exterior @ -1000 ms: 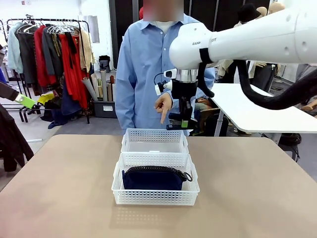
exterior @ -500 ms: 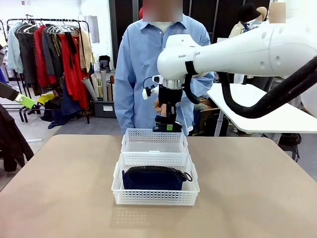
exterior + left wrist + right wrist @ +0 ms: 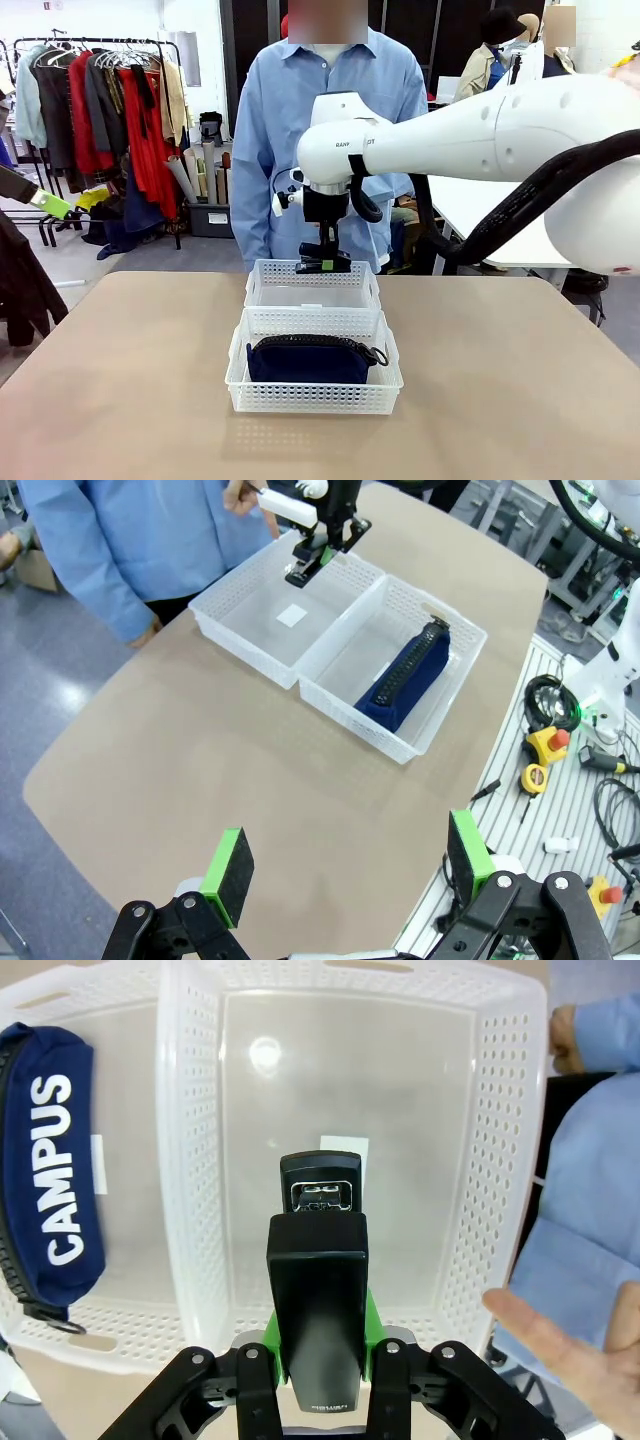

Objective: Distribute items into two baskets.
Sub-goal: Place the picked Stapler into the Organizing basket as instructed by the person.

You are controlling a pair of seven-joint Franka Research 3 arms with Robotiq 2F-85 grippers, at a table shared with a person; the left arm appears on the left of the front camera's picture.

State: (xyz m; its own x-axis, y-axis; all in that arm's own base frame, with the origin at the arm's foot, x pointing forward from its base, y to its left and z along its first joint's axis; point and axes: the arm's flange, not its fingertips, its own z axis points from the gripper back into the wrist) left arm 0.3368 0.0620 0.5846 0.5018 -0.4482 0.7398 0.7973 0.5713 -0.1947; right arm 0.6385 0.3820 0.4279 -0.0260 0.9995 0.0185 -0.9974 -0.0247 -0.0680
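Note:
My right gripper (image 3: pixel 324 264) is shut on the black stapler (image 3: pixel 318 1300) and hangs just above the far white basket (image 3: pixel 262 285), whose floor (image 3: pixel 400 1110) lies bare below it. The stapler (image 3: pixel 312 563) also shows over that far basket (image 3: pixel 235 615) in the left wrist view. The nearer basket (image 3: pixel 315 398) holds the dark navy zip pouch (image 3: pixel 308 358), white lettering on its side (image 3: pixel 55 1170). My left gripper (image 3: pixel 350 870) is open, high above the table's near corner, with nothing between its green pads.
A person in a blue shirt (image 3: pixel 290 130) stands right behind the baskets, one hand (image 3: pixel 560 1345) held near the far basket's rim. Tools and cables (image 3: pixel 560 755) lie on a bench beside the table. Bare tabletop (image 3: pixel 120 380) surrounds the baskets.
My right arm has swung left and down with the stapler, from beside the person's hand to just over the far basket. The pouch and baskets have not moved.

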